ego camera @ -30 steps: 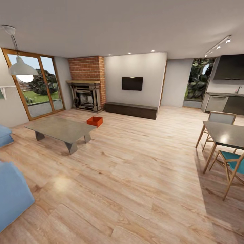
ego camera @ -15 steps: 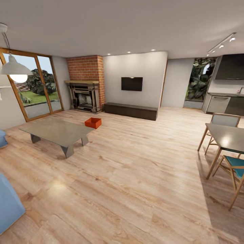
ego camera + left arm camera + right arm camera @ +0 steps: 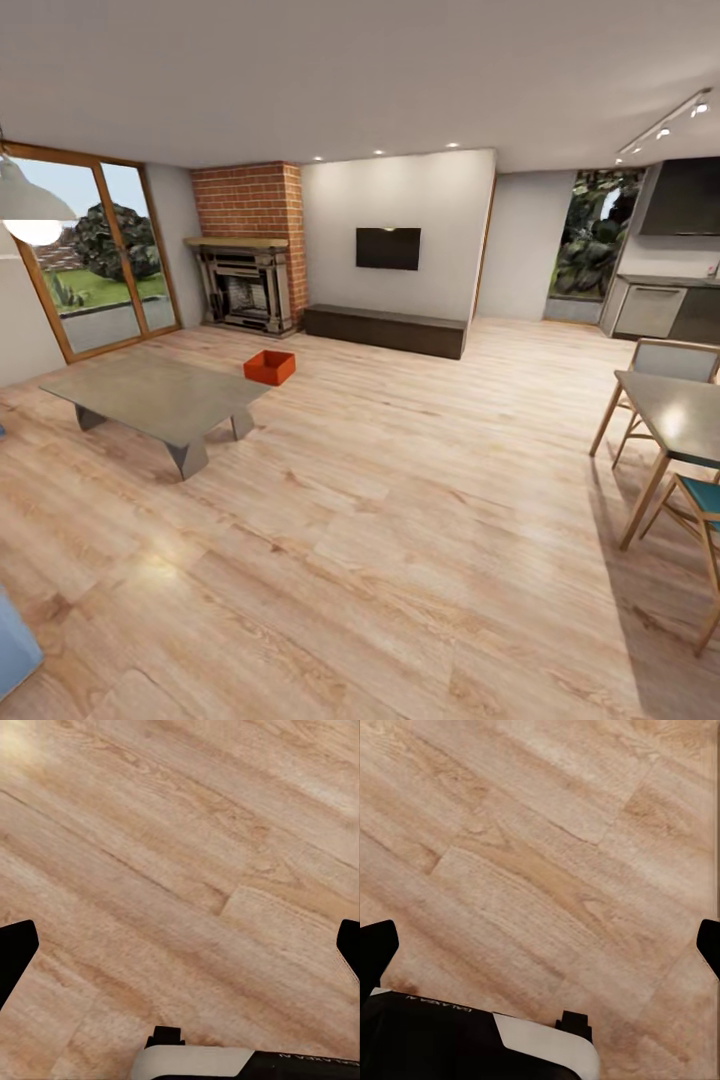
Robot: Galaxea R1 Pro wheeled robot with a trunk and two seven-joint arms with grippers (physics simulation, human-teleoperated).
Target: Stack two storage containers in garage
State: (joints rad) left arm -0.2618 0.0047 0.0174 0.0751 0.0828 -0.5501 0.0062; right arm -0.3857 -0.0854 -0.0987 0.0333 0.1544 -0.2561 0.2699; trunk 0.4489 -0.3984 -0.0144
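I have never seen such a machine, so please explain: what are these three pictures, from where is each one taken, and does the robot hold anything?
It is a wheeled robot with two arms, drawn by a simulator. The wide picture comes from its head camera and looks across a living room: one orange-red storage container stands on the wood floor beyond the grey low table, near the brick fireplace. The other two pictures come from cameras on the wrists, looking down at the planks. In each, the dark shapes at the edges are fingers: the left gripper and the right gripper are open and hold nothing.
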